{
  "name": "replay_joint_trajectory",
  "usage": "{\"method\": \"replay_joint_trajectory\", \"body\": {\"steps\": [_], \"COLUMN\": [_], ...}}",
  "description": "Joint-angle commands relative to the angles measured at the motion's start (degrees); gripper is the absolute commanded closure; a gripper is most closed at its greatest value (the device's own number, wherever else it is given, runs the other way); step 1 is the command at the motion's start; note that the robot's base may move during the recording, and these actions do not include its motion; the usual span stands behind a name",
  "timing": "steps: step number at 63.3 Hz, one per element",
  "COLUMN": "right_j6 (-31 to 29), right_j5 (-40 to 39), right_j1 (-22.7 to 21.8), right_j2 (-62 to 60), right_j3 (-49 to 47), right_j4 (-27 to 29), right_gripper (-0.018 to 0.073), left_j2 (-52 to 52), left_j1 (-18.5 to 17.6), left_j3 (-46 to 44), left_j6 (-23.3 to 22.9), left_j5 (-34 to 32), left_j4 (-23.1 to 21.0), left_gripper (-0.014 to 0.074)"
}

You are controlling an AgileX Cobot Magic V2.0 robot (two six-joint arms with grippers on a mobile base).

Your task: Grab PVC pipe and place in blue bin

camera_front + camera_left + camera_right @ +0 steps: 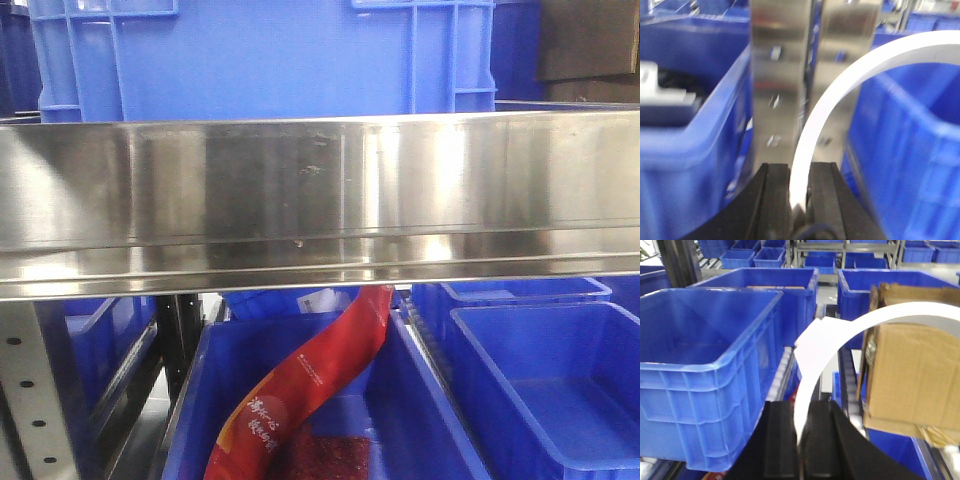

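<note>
PVC pipe [815,125] shows in the left wrist view as a white arc. Its lower end sits at 6 o'clock between the fingers. Its long line climbs toward 12 o'clock, then bends over to 2 o'clock and leaves the frame at the right edge. The left claw [800,172] is narrowed onto it, with black fingers [777,200] pressing the strip from both sides, so the pipe hangs in the air. At 9 o'clock from the pipe is the rim of a near blue bin [690,135]. A steel upright [777,75] stands behind the pipe. At 3 o'clock the arc reaches out over a right-hand blue bin [900,150]. This view is blurred.

In the front view a steel shelf rail [320,190] runs across the frame with a blue crate [260,60] above it. Below the rail, a red packet [310,380] leans from 7 o'clock to 1 o'clock inside a lower bin [190,400]. A side bin [550,390] lies at 4 o'clock.

In the right wrist view a large blue bin [710,355] sits at 9 o'clock. At centre, a second white arc [812,355] rises from 6 o'clock and curves to 2 o'clock. The right claw [801,407] is clamped narrowly on its lower end. The arc's upper sweep passes in front of a cardboard box [910,375] at 3 o'clock.
</note>
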Motion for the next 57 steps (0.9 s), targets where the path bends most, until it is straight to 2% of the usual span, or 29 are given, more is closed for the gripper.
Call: {"method": "replay_joint_trajectory", "body": {"steps": [1, 5, 13, 24, 34, 38, 47, 52, 57], "right_j6": [-1.56, -2.64, -6.96, -7.98, -8.19, -8.19, -8.31, -8.31, -8.31], "right_j5": [-3.06, -3.91, -4.06, -3.83, -4.26, -5.29, -5.8, -6.61, -8.31], "right_j1": [-0.07, 0.08, 0.05, 0.68, 3.51, 5.06, 6.3, 6.79, 7.33], "right_j2": [0.67, 1.52, 3.76, 5.92, 7.6, 7.97, 9.24, 9.62, 9.61], "right_j3": [-0.14, -0.31, -1.75, -4.4, -6.48, -6.6, -6.6, -6.6, -6.6], "right_j4": [3.12, 5.53, 10.35, 11.69, 11.69, 11.69, 11.69, 11.69, 11.69], "right_gripper": [0.0728, 0.0728, 0.0728, 0.0728, 0.0728, 0.0728, 0.0728, 0.0728, 0.0728], "left_j2": [1.71, 3.46, 6.68, 11.8, 18.16, 20.38, 23.23, 24.03, 25.08], "left_j1": [-2.64, -5.26, -10.41, -15.65, -17.37, -17.49, -17.61, -18.24, -19.41], "left_j3": [-2.36, -3.72, -5.73, -9.32, -13.84, -15.05, -15.6, -15.6, -15.6], "left_j6": [3.32, 5.31, 5.31, 5.31, 5.41, 5.41, 5.41, 5.41, 5.41], "left_j5": [-1.53, -1.85, -4.56, -9.4, -10.5, -13.25, -20.67, -21.56, -22.45], "left_j4": [-1.57, -3.09, -3.35, -2.71, -0.55, 0.74, 0.73, 1.23, 4.04], "left_gripper": [0.0707, 0.0707, 0.0707, 0.0707, 0.0707, 0.0707, 0.0707, 0.0707, 0.0707]}}
